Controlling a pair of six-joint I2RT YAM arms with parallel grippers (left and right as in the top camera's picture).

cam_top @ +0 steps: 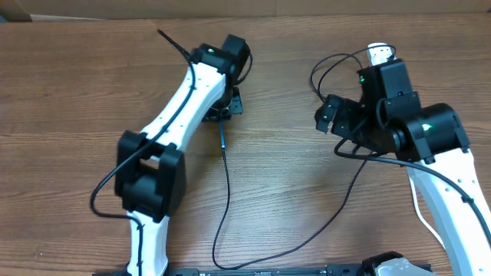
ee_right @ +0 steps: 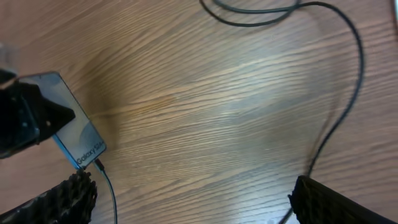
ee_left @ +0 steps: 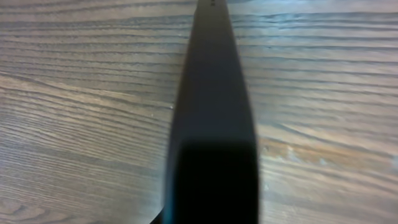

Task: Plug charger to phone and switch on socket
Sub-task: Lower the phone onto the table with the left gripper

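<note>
The left gripper [cam_top: 222, 116] is clamped on the phone [ee_right: 78, 134]; the phone is held up on its thin edge over the brown wooden table [cam_top: 77, 77], near the middle at the far side. From the right wrist you can see the phone's light blue face and the words "Galaxy S24" near its lower end; black fingers cover its upper part.

The charger [cam_top: 228, 192] is a long thin black cable; its small plug tip meets the end of the phone right by those words, but I cannot tell if it is pushed all the way in. From there the cable runs down toward the near edge of the table, bends, and goes across and up to the right side, where it makes loops beside the right arm [cam_top: 437, 176].

The right gripper [cam_top: 331, 115] has its two fingers wide apart and holds nothing; it hangs over bare wood, well apart from the phone.

The socket [cam_top: 378, 53] is at the far right; only a small white bit shows, because the right arm hides the rest.

The left wrist view is blurry; a dark shape runs down the middle over the wood, and I cannot tell what it is.
</note>
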